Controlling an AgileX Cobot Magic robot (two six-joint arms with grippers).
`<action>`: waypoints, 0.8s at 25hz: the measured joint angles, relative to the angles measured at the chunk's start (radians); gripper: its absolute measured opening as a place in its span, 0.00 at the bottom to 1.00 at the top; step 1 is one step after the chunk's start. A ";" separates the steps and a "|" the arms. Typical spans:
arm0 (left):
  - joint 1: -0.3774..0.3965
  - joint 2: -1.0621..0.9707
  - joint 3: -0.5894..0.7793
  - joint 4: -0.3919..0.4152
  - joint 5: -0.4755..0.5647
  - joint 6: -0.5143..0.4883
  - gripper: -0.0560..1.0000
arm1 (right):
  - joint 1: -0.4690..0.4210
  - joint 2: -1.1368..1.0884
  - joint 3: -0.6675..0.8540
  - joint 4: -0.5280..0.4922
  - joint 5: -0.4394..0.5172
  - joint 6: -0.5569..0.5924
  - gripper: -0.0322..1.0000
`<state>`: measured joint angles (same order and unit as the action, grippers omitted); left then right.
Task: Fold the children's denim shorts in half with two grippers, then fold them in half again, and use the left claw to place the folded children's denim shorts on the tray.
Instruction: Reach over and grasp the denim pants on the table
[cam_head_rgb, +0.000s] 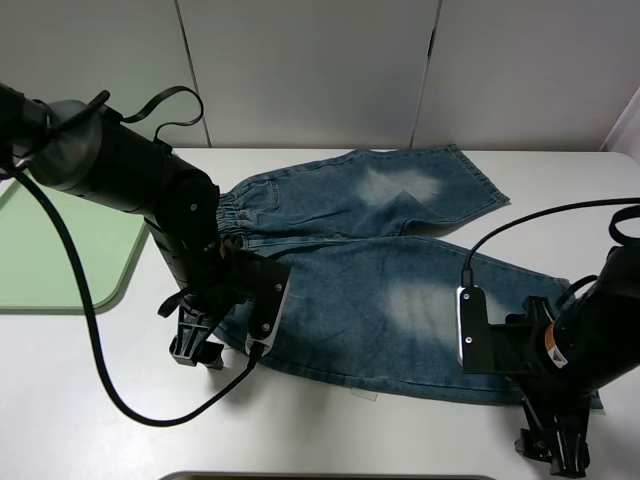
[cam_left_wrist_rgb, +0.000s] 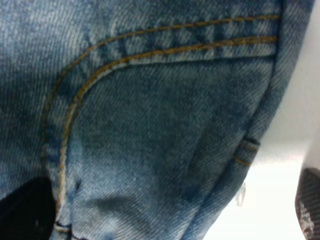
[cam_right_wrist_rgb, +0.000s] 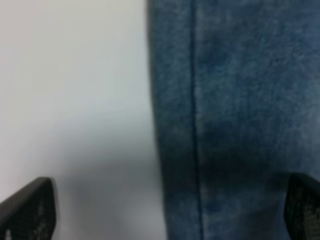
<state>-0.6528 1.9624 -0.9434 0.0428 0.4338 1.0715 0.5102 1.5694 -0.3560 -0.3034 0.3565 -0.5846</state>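
Note:
The children's denim shorts (cam_head_rgb: 380, 270) lie spread flat on the white table, with the elastic waistband at the left and the faded legs reaching right. My left gripper (cam_head_rgb: 196, 348) points down at the near waistband corner. In the left wrist view this left claw (cam_left_wrist_rgb: 167, 215) is open: one fingertip (cam_left_wrist_rgb: 25, 210) is over the denim (cam_left_wrist_rgb: 165, 125) by the orange pocket stitching, the other over bare table. My right gripper (cam_head_rgb: 556, 450) hangs at the near hem corner. It (cam_right_wrist_rgb: 165, 210) is open and straddles the shorts' edge (cam_right_wrist_rgb: 225, 115). The light-green tray (cam_head_rgb: 60, 250) sits at the far left.
The white table (cam_head_rgb: 400, 430) runs to a pale wall at the back. Loose black cables trail from both arms over the table and the shorts. A dark edge (cam_head_rgb: 330, 477) shows at the bottom of the exterior view.

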 joint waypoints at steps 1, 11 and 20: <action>0.000 0.000 0.000 0.000 0.000 0.000 0.96 | -0.019 0.000 0.000 0.000 -0.004 -0.002 0.70; 0.000 0.000 0.000 -0.001 0.000 0.019 0.96 | -0.090 0.054 -0.007 0.003 -0.001 -0.098 0.70; 0.000 0.003 0.000 -0.001 -0.001 0.022 0.96 | -0.091 0.097 -0.022 0.012 0.004 -0.150 0.70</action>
<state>-0.6528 1.9655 -0.9434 0.0416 0.4329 1.0936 0.4188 1.6663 -0.3784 -0.2916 0.3601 -0.7348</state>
